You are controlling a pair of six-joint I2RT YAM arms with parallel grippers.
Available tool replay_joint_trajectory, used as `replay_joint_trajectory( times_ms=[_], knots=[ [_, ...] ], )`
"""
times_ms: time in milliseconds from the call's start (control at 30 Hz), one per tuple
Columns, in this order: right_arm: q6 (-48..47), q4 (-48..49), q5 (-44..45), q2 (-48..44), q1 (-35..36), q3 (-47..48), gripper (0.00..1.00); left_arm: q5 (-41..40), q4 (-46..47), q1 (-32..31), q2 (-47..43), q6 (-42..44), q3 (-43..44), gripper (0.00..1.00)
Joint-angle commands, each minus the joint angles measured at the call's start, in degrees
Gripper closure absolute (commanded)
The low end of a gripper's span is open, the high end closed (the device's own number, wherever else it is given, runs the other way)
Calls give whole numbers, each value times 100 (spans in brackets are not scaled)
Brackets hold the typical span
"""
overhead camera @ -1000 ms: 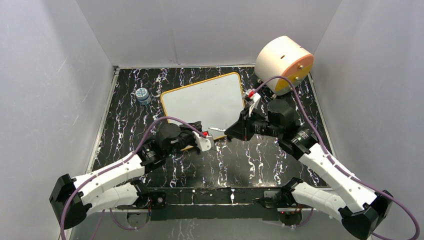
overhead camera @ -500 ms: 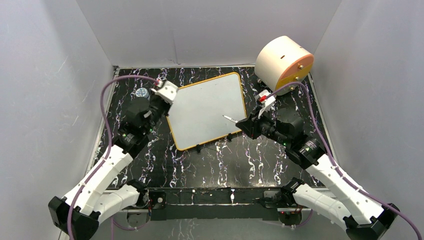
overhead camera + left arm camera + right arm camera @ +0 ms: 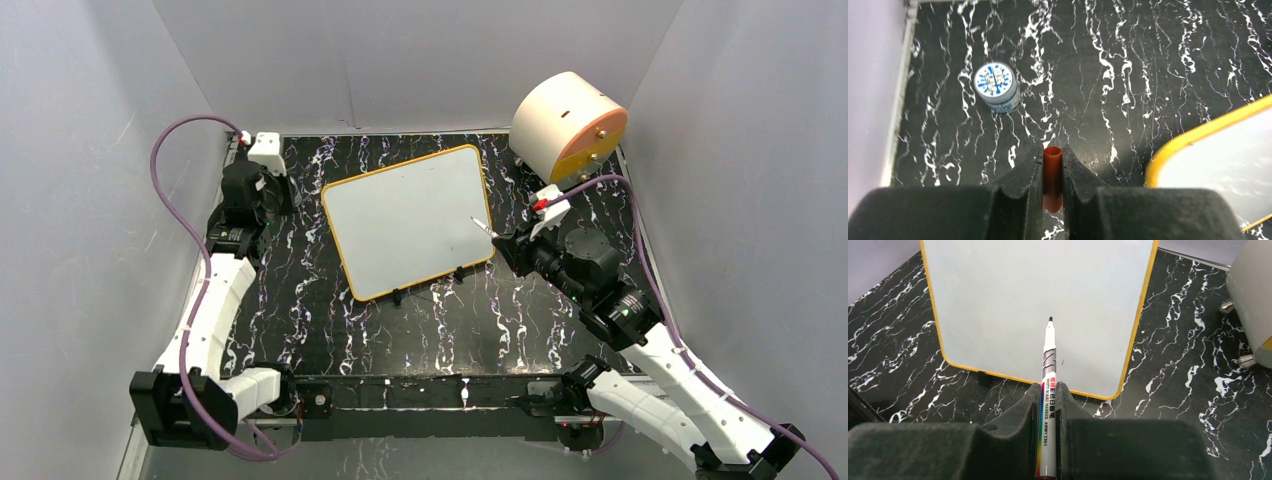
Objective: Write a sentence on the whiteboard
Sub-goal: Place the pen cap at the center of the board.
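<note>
The whiteboard [image 3: 410, 220] stands tilted mid-table, white with a thin orange-yellow frame. Its face is plain; no sentence shows on it. My right gripper [image 3: 508, 245] is shut on a white whiteboard marker [image 3: 1049, 355]. The uncapped dark tip points over the board's near right part, and I cannot tell whether it touches. In the right wrist view the gripper [image 3: 1049, 386] clamps the marker barrel. My left gripper [image 3: 272, 192] is at the back left, off the board's left edge. In the left wrist view this gripper [image 3: 1052, 150] is shut on a red marker cap [image 3: 1052, 172].
A round peach-and-orange drum [image 3: 567, 125] stands at the back right, close to the board's far corner and my right arm. A small blue-and-white jar [image 3: 996, 93] sits on the black marbled table [image 3: 500, 310] just ahead of my left gripper. Grey walls enclose the table.
My left arm swung from the board's near edge beside the marker to the back left, carrying the cap. My right gripper drew back to the right with the marker.
</note>
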Motion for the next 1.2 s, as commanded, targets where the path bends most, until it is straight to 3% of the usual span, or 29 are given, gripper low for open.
replay_joint_trajectory(
  times_ms=[0,133,267,667,1033,1167],
  knots=[
    [-190,216,326,-130,-4,-16,100,909,-425,668,293,-788,143,100],
    [-263,206,374,-158,-5,-42,100,1211,-568,1071,736,-1000,59,100],
    [-325,176,482,-188,-7,-71,100,982,-846,1210,1275,-918,185,100],
    [-371,133,690,-293,-7,-251,100,592,-712,1277,2617,-781,182,100],
    [-387,141,741,-376,-8,-289,100,569,-831,1284,3568,-737,441,93],
    [-387,136,768,-376,-5,-296,100,578,-834,1282,3588,-745,420,81]
  ],
)
